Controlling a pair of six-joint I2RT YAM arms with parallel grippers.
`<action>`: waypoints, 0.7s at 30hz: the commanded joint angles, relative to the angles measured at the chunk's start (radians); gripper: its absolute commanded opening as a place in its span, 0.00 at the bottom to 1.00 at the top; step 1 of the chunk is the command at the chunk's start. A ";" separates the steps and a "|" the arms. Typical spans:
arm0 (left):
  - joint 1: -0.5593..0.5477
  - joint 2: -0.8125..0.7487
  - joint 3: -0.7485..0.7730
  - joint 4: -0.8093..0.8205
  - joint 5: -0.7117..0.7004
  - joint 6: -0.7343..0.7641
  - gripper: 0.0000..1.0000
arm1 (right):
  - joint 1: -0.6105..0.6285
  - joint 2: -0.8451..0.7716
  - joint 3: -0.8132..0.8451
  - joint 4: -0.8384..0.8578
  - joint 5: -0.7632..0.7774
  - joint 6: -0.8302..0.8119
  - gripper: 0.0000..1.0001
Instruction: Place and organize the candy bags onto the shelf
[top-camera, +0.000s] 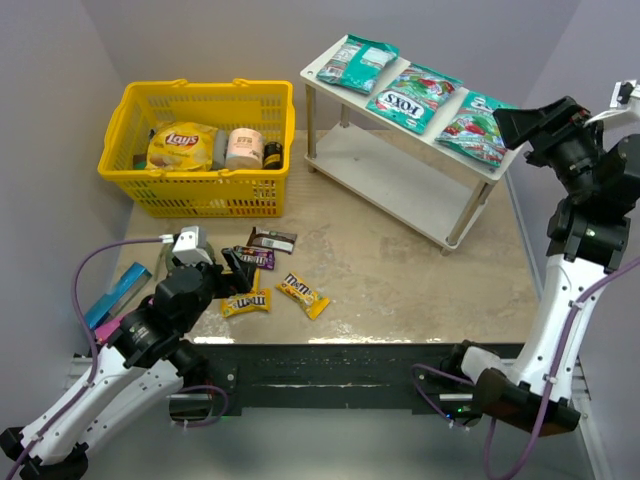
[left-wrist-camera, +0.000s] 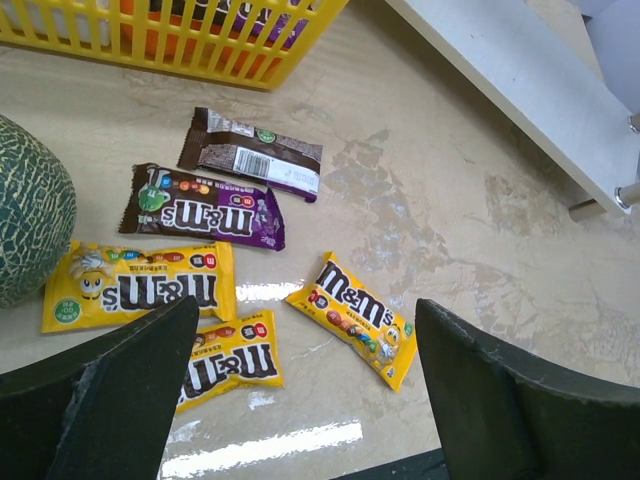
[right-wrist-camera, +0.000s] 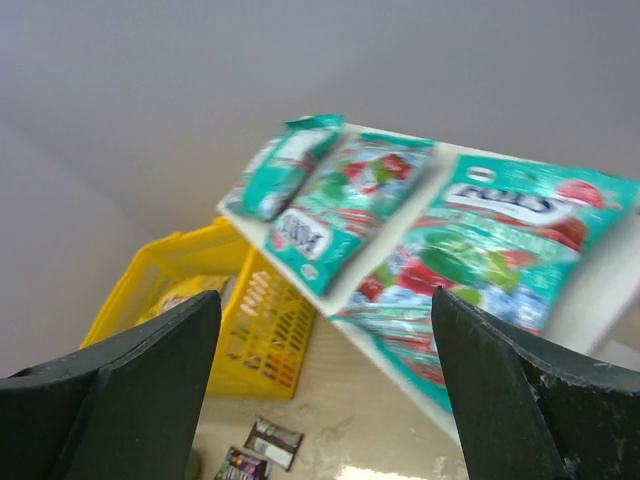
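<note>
Three teal candy bags lie in a row on the top board of the white shelf. My right gripper hovers open just off the rightmost bag, holding nothing. In the right wrist view the bags fill the space beyond the gripper. On the table lie a brown packet, a purple packet and three yellow packets. My left gripper hangs open above them, empty.
A yellow basket at the back left holds a Lay's bag and jars. A flat blue packet lies at the table's left edge. A green netted ball sits left of the packets. The shelf's lower board is bare.
</note>
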 joint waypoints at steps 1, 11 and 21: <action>0.002 0.003 0.006 0.037 0.011 0.018 0.99 | 0.053 -0.075 -0.008 0.304 -0.285 0.103 0.91; 0.002 0.007 0.004 0.036 0.000 0.015 1.00 | 0.692 0.009 -0.047 0.159 0.023 -0.140 0.93; 0.002 0.018 0.006 0.029 -0.007 0.012 0.99 | 1.153 0.210 -0.213 0.094 0.267 -0.256 0.90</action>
